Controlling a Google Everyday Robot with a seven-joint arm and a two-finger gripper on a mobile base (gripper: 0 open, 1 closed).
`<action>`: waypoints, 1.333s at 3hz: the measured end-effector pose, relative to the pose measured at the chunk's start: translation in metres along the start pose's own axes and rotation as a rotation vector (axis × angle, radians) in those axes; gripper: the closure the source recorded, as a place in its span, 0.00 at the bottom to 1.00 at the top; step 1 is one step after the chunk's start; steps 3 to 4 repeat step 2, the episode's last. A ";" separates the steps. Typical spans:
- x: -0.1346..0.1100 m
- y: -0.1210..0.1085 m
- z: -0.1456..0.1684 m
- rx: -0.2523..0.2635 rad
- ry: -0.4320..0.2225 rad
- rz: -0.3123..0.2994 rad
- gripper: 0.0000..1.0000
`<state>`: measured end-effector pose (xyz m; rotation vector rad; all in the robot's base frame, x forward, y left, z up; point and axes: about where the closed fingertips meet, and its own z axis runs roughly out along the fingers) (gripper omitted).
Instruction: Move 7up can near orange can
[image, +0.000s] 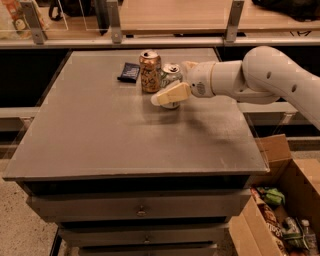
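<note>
High frontal view over table (100, 140) (gripper (171, 83) centre-right).

7up can (171, 74): silver-white, green markings | orange can (150, 74): orange-copper, pale lettering, silver top | packet (129, 72): dark blue | gripper (172, 85), upper centre of frame, at 7up can: cream | arm (270, 75): white | table (125, 135): plain grey

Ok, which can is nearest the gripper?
The white-and-green 7up can, not the orange can beside it; the gripper is at it, far across the table.
</note>
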<state>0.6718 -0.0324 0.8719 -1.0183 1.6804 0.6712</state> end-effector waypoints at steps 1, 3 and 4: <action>-0.005 -0.015 -0.041 -0.041 -0.049 -0.037 0.00; -0.007 -0.010 -0.042 -0.060 -0.050 -0.043 0.00; -0.007 -0.010 -0.042 -0.060 -0.050 -0.043 0.00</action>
